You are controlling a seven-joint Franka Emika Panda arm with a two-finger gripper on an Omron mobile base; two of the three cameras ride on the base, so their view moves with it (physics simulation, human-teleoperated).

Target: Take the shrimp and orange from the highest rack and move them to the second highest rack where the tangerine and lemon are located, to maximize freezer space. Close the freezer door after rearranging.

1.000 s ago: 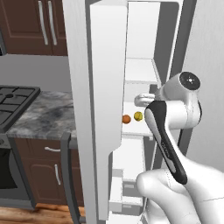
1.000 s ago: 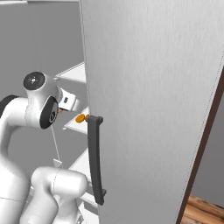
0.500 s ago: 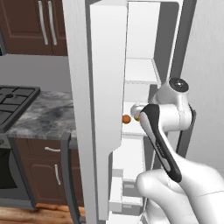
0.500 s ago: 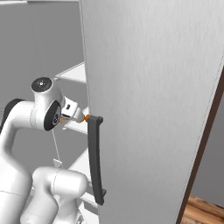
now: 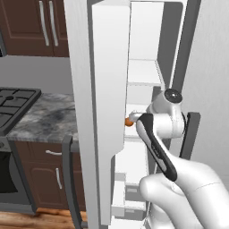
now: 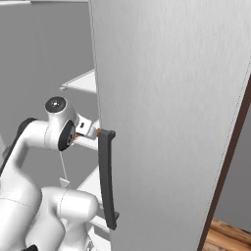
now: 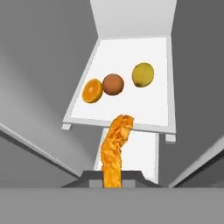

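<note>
My gripper (image 7: 113,179) is shut on the long orange shrimp (image 7: 114,148), which sticks out ahead of the fingers. It points at a white rack (image 7: 131,52) inside the freezer, just short of the rack's front edge. On that rack lie a cut orange (image 7: 92,90), a darker tangerine (image 7: 113,84) and a yellow lemon (image 7: 143,75), close together. In the left base view the gripper (image 5: 134,119) reaches into the freezer at mid height, with the tangerine showing beside it. From the right, the gripper (image 6: 93,131) is just behind the open freezer door (image 6: 166,122).
The door's dark handle (image 6: 107,181) hangs close to my hand. A higher white rack (image 5: 143,71) sits above my wrist. Another open door panel (image 5: 107,89) stands left of the freezer, with a stone counter (image 5: 44,120) and stove beyond it.
The hand has dropped and swung left into the freezer with the shrimp in its grip. The lemon seen earlier from the left is now hidden behind the gripper.
</note>
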